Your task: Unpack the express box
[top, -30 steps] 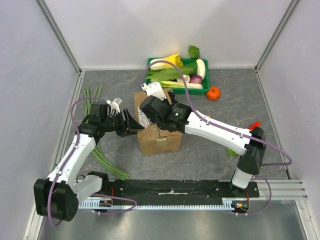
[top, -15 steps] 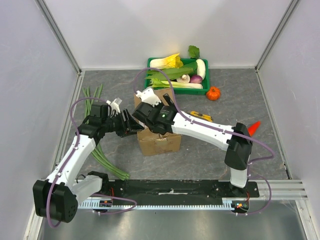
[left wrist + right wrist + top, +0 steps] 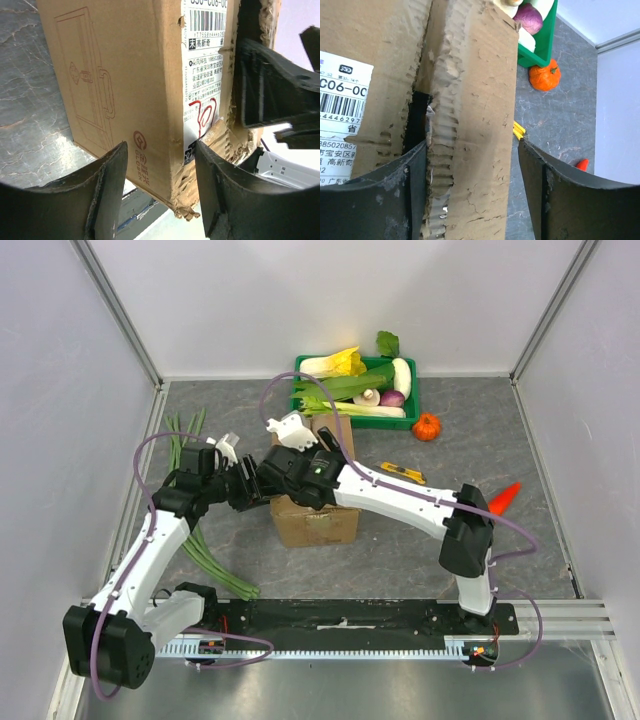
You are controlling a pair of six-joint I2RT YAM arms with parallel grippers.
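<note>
- The express box (image 3: 318,525): a brown corrugated carton standing on the grey mottled table (image 3: 400,550). In the overhead view both arms cover most of its top, and only its near wall shows.
- The left gripper (image 3: 161,150): sits at the box's left side, level with its wall. The jaws are spread wide and hold nothing. Through the gap appear the carton's printed line markings and its white shipping label (image 3: 205,75), with ragged, torn cardboard along the corner below the label. Whether either jaw touches the wall cannot be told.
- The right gripper (image 3: 470,145): sits over the top of the box, its jaws also spread wide. A torn flap (image 3: 470,100) of the box fills the gap between them. No pinch on it is visible.
- The green tray (image 3: 411,400): just beyond the far side of the box, heaped with vegetables.
- The orange pumpkin (image 3: 427,426): beyond the box and to its right, beside the tray's near right corner.
- The yellow tool (image 3: 398,473): flat on the table near the box's right side, just beyond the right arm.
- The red-orange cone (image 3: 507,494): well to the right of the box.
- The green stalks (image 3: 185,440): long and thin, lying to the left of the box and passing under the left arm.
</note>
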